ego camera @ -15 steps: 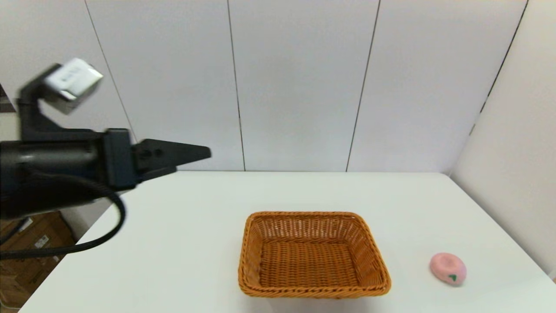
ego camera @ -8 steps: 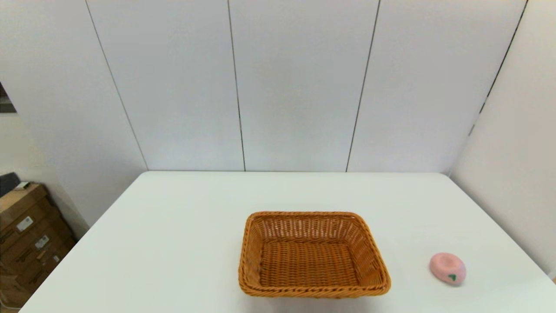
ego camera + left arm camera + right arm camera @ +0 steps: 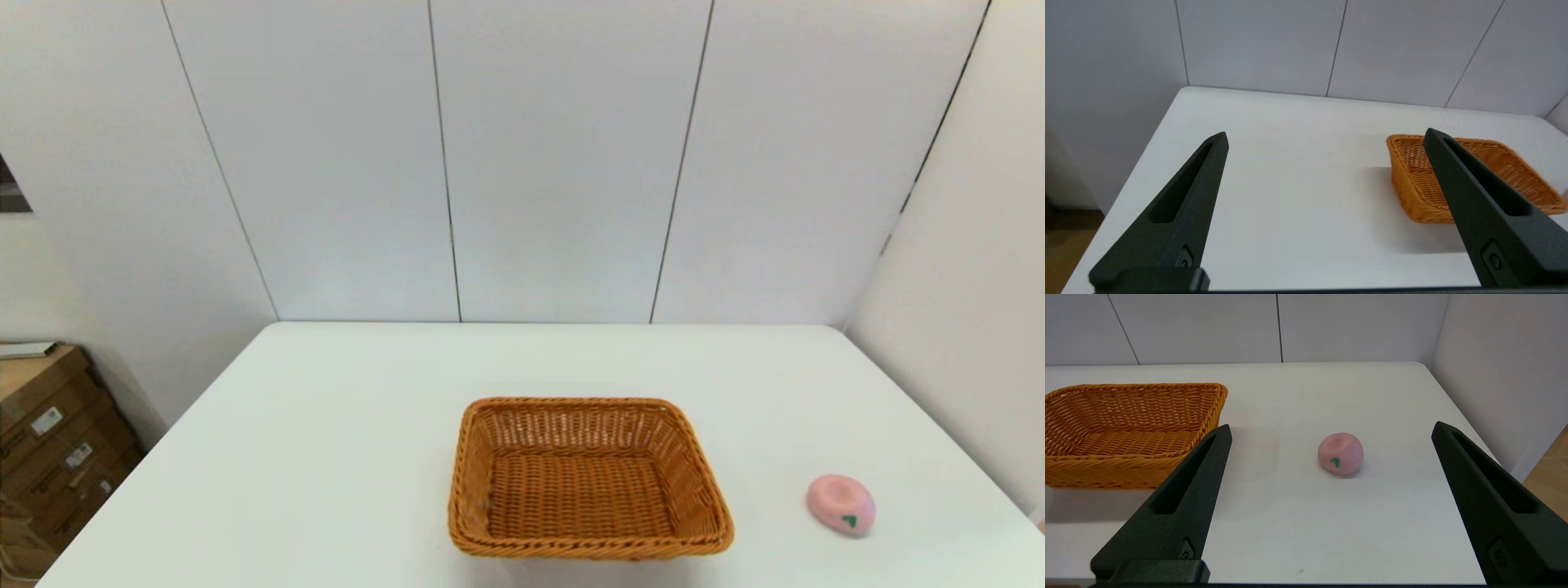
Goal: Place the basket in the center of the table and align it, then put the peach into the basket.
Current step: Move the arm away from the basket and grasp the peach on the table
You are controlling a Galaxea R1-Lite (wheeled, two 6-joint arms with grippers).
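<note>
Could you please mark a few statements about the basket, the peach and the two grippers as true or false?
1. The peach lies inside the basket. False: it rests on the table, to the basket's right and apart from it.
2. The basket holds nothing. True.
3. The right gripper is shut on the peach. False: its fingers are spread wide, with the peach ahead of them, untouched.
4. The left gripper is open. True.
5. Neither arm shows in the head view. True.
</note>
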